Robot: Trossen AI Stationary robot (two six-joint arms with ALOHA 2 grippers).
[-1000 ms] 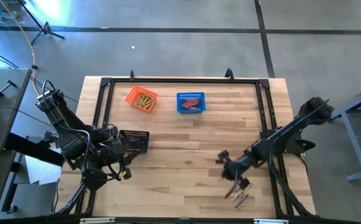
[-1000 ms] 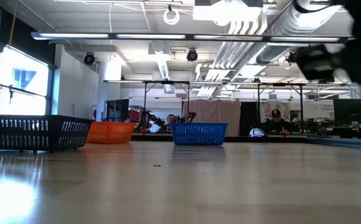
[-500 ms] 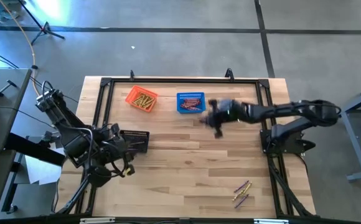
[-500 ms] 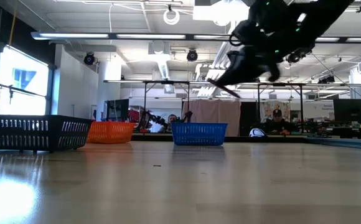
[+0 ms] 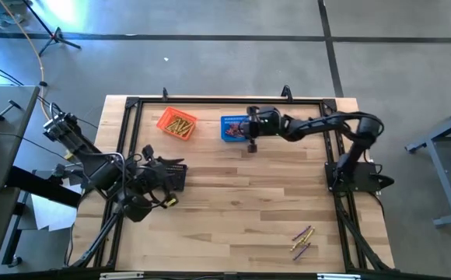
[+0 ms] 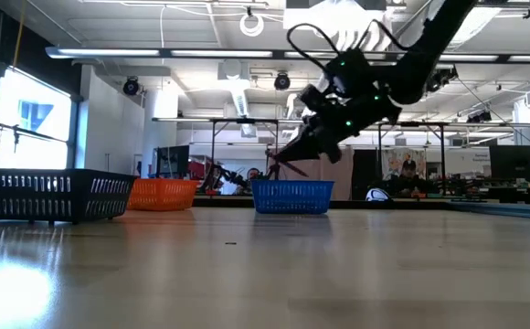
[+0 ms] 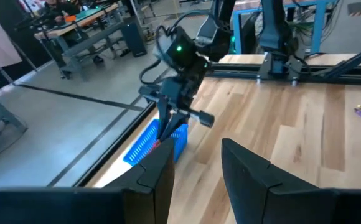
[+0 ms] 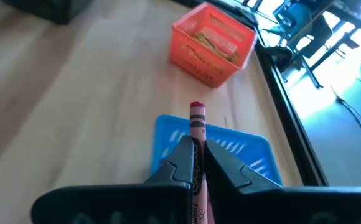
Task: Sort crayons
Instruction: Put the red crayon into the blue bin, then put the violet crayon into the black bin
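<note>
Above the far side of the pale wooden table (image 5: pixel 233 202), the right gripper (image 8: pixel 198 152) pinches a red paper-wrapped crayon (image 8: pixel 196 121) between narrowly closed fingers, holding it over the small blue mesh basket (image 5: pixel 235 129) of red crayons. Left of that stands a small orange mesh basket (image 5: pixel 177 124) of yellow crayons. A few loose yellow and purple crayons (image 5: pixel 302 240) lie near the table's right front corner. The left gripper (image 7: pixel 196 168) waits at the left side beside a black mesh basket (image 5: pixel 168 174), fingers parted and empty.
</note>
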